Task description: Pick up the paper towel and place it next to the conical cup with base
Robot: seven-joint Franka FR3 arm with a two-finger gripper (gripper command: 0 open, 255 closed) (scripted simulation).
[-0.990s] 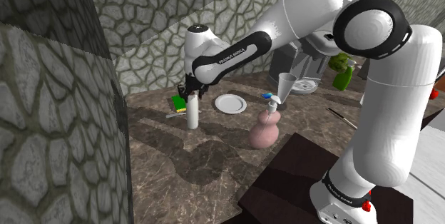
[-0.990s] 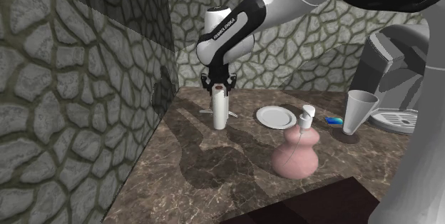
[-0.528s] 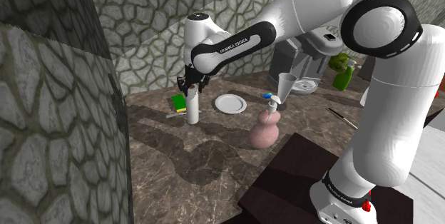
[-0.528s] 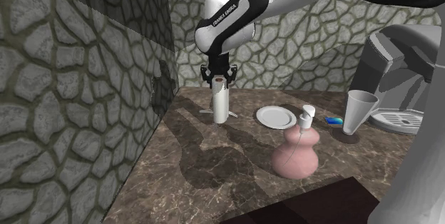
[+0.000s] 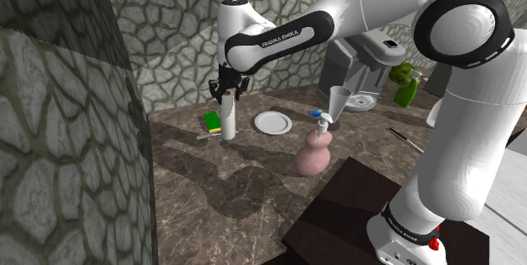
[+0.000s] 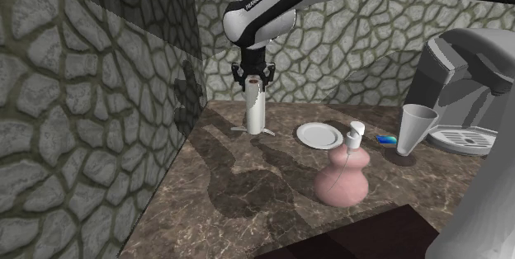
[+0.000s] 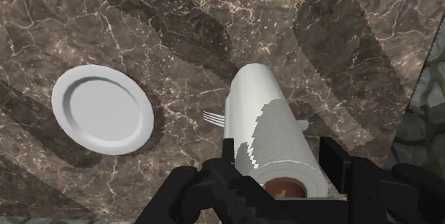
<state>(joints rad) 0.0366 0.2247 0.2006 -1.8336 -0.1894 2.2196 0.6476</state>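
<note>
Fingers point(image 7: 334, 164) tight around the top of the upright paper towel point(image 7: 267, 126) (white plate point(image 7: 103, 108) nearby)

From where I stood I counted one of nearly everything on the worktop point(image 5: 245, 179): one towel roll point(image 5: 226, 121), one white plate point(image 5: 273, 122), one cone cup point(image 5: 339, 101), one pink bottle point(image 5: 312, 155), one green sponge point(image 5: 210, 121), one fork point(image 7: 212, 118), one small blue thing point(image 6: 385, 140), one green spray bottle point(image 5: 405, 86) and one coffee machine point(image 6: 462, 76). Above them reached one white arm point(image 5: 363, 6) with one pincer point(image 5: 227, 94), two fingers point(image 7: 335, 165) on it.
</note>
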